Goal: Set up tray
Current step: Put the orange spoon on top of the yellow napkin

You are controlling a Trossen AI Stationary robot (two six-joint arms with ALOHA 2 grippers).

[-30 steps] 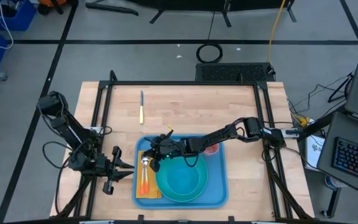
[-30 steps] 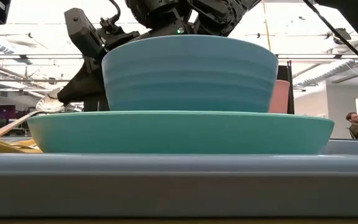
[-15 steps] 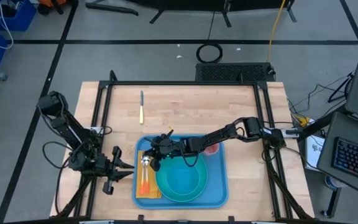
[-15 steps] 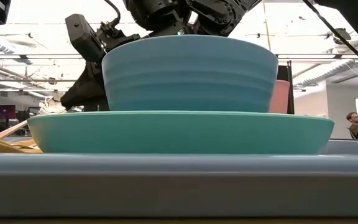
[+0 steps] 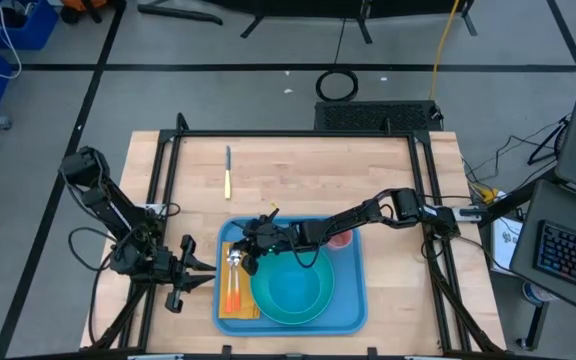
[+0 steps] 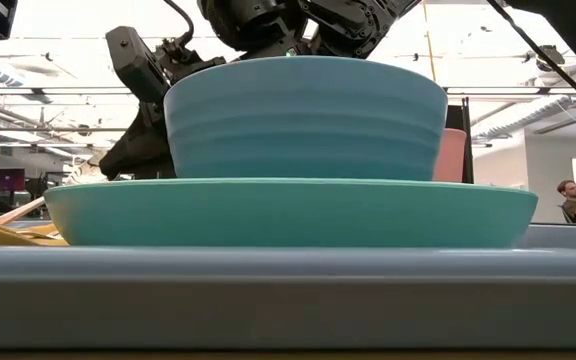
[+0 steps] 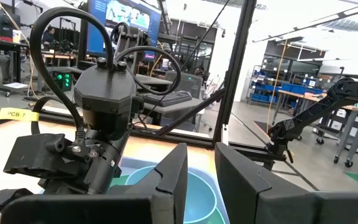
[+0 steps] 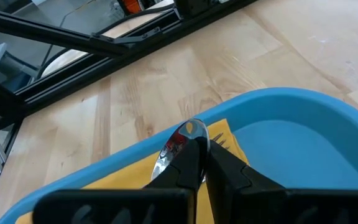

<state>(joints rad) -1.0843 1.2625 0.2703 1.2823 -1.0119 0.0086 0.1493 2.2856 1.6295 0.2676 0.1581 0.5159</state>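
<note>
Matte black jointed arms [image 5: 368, 212], looped black cables [image 7: 67, 37].

Only 1 readable label: yellow tag [image 7: 16, 114] w/ black print "PCB 7", stuck on other arm in left wrist view. Screen [image 7: 127, 17] behind shows graphics, text too small to read. No other readable text.

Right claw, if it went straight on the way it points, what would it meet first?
Probably the shiny metal spoon lying on the yellow-orange folded napkin in the large light-blue plastic tray, just past the right claw; depth is unclear.
</note>
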